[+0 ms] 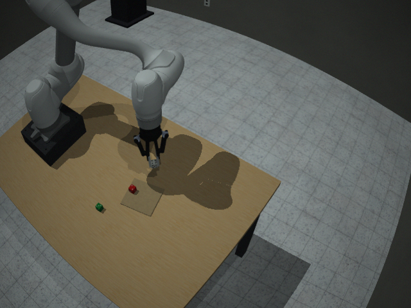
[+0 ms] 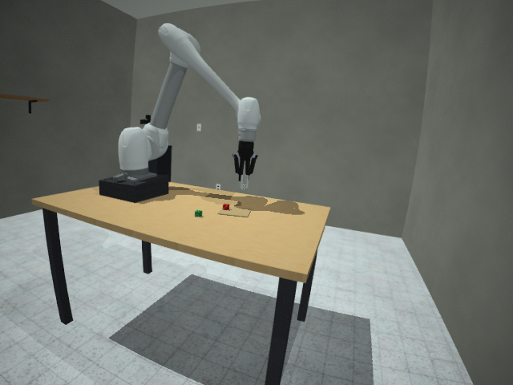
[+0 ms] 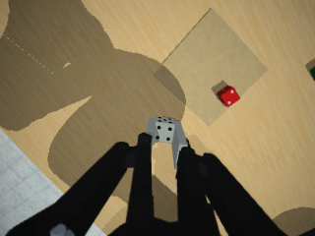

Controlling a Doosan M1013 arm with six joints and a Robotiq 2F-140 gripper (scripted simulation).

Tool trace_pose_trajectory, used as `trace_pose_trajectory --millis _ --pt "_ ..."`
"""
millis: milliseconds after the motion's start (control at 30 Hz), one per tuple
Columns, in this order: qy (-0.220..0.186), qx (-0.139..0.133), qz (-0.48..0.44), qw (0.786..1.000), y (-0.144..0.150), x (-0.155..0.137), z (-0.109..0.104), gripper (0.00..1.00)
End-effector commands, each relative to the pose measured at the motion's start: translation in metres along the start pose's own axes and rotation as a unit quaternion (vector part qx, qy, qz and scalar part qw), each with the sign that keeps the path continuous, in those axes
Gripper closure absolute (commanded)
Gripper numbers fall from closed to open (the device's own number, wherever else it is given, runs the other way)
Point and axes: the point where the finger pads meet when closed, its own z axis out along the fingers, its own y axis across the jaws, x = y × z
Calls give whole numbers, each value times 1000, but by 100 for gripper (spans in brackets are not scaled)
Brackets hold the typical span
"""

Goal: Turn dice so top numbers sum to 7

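So the gripper (image 1: 153, 159) (image 2: 244, 179) (image 3: 162, 129) was pinching the white die (image 1: 153, 162) (image 2: 244, 186) (image 3: 164, 132) above the table (image 1: 185, 239) (image 2: 165, 224) (image 3: 266, 162), probably light, stiff and slick, best gripped flat on opposite faces, with the red die (image 1: 132, 188) (image 2: 225, 206) (image 3: 228, 96) on the mat (image 1: 142, 201) (image 2: 235, 212) (image 3: 207, 64) and green (image 1: 99, 206) (image 2: 198, 213) (image 3: 312, 73) off it.

White die (image 1: 153, 162) (image 2: 244, 186) (image 3: 164, 132): two opposite sides hidden by fingertips of pincer (image 1: 153, 160) (image 2: 244, 181) (image 3: 162, 129). Green die (image 1: 99, 206) (image 2: 198, 213) (image 3: 312, 73) mostly cut off by right edge in wrist view; pips too small to read in top and exterior views. Same for pips on red die (image 1: 132, 188) (image 2: 225, 206) (image 3: 228, 95) in those two views. Table (image 1: 99, 245) (image 2: 186, 232) (image 3: 285, 162) cut off at bottom in top view. Arm (image 1: 106, 43) (image 2: 207, 66) cropped by upper edge there. Black stand (image 1: 128, 9) (image 2: 165, 164) partly behind arm in exterior view.
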Motion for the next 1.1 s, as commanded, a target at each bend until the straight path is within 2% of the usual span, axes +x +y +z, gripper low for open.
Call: trace_pose_trajectory --millis 0,233,333,367,400,600,633,667,767,1067 --pt "0 -1 78 997 -5 -4 -1 87" --pt "0 -1 232 973 -14 -11 2 87" --pt "0 -1 253 967 -16 -12 3 87" --pt "0 -1 296 955 -18 -13 4 87" --pt "0 -1 300 954 -19 -14 4 87" --pt "0 -1 421 907 -26 -19 7 87" --pt "0 -1 450 893 -28 -20 7 87" --pt "0 -1 451 893 -28 -20 7 87" --pt "0 -1 505 863 -32 -23 9 87" --pt "-11 6 515 857 -32 -23 10 87"
